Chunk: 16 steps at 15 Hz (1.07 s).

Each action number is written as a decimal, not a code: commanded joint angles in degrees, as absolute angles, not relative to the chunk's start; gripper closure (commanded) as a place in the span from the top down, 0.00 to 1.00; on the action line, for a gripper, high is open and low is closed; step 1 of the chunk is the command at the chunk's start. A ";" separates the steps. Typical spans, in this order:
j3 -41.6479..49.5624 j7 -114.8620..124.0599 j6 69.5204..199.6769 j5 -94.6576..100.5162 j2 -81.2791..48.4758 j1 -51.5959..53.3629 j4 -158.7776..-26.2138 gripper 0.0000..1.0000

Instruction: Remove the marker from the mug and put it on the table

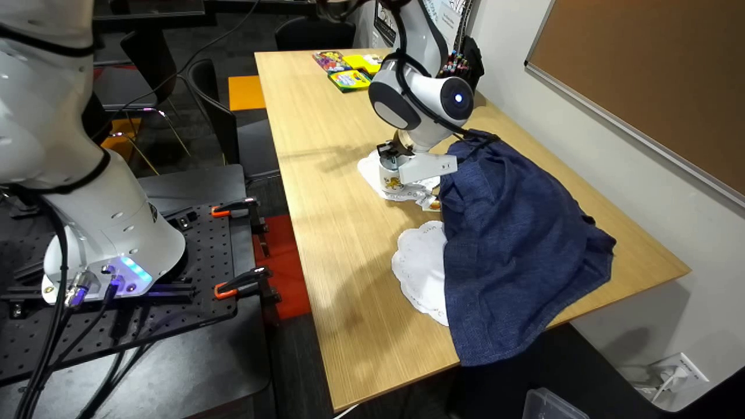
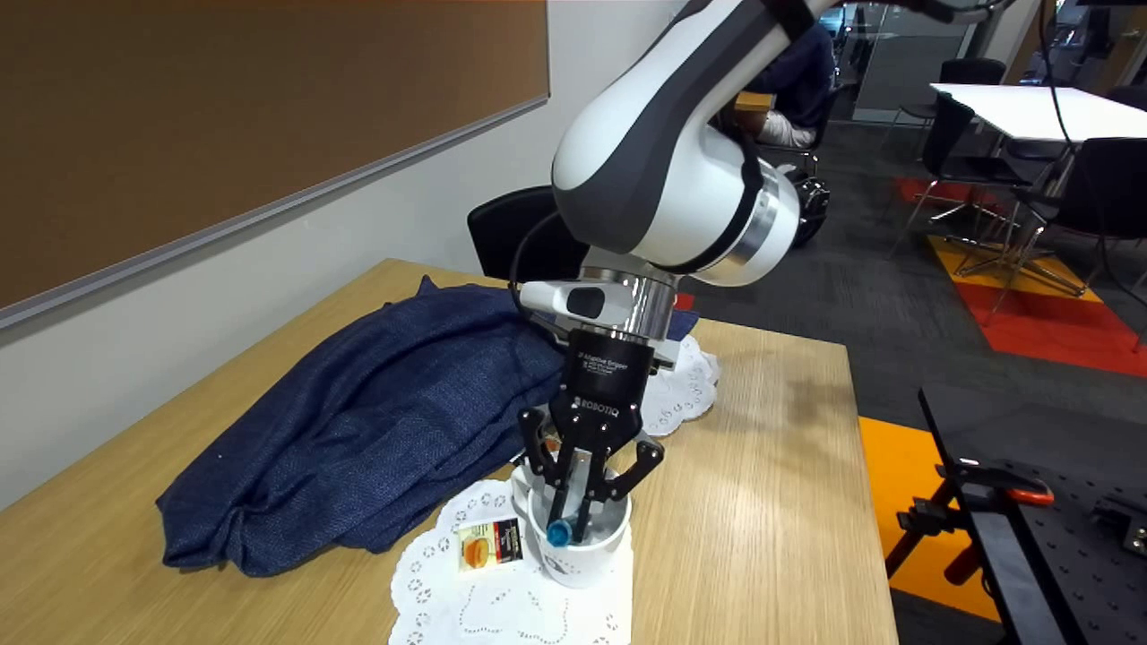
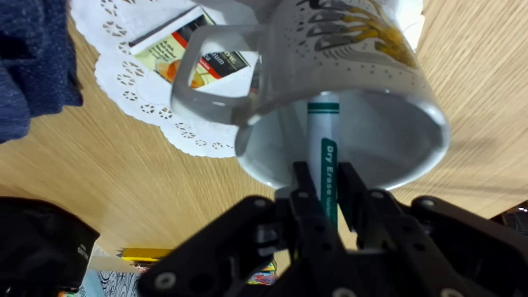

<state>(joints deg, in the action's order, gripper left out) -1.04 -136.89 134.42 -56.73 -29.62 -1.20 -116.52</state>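
Observation:
The mug (image 2: 582, 564), whitish with a dark and yellow print, stands upright on a paper doily on the tan wooden table (image 2: 762, 475). It also shows in an exterior view (image 1: 393, 181) and the wrist view (image 3: 346, 62). The marker (image 3: 324, 128), white with a green "Dry Erase" label, has its lower part inside the mug. Its round teal end (image 2: 559, 533) shows at the mug's mouth. My gripper (image 3: 322, 167) points down at the mug's mouth, its fingers closed around the marker's sides. In an exterior view the gripper (image 1: 391, 156) covers part of the mug, and the marker is hidden.
A tea packet (image 2: 489, 544) lies on the doily (image 2: 502, 596) beside the mug's handle. A dark blue cloth (image 1: 518, 250) heaps along the wall side, partly over another doily (image 1: 422, 267). Crayon boxes (image 1: 351, 80) and a black pen holder (image 1: 471, 64) stand at one end.

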 commanded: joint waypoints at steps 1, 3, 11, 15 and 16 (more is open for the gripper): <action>-2.32 -137.49 135.63 -57.34 -23.91 -2.88 -120.83 0.05; -2.34 -137.97 135.24 -58.53 -20.45 -3.44 -123.37 0.05; 0.96 -135.89 128.16 -59.69 -2.03 -5.40 -136.96 0.05; 4.09 -134.22 127.54 -61.44 6.01 -6.26 -142.94 0.05; 4.77 -132.30 128.43 -61.35 7.25 -6.37 -143.96 0.05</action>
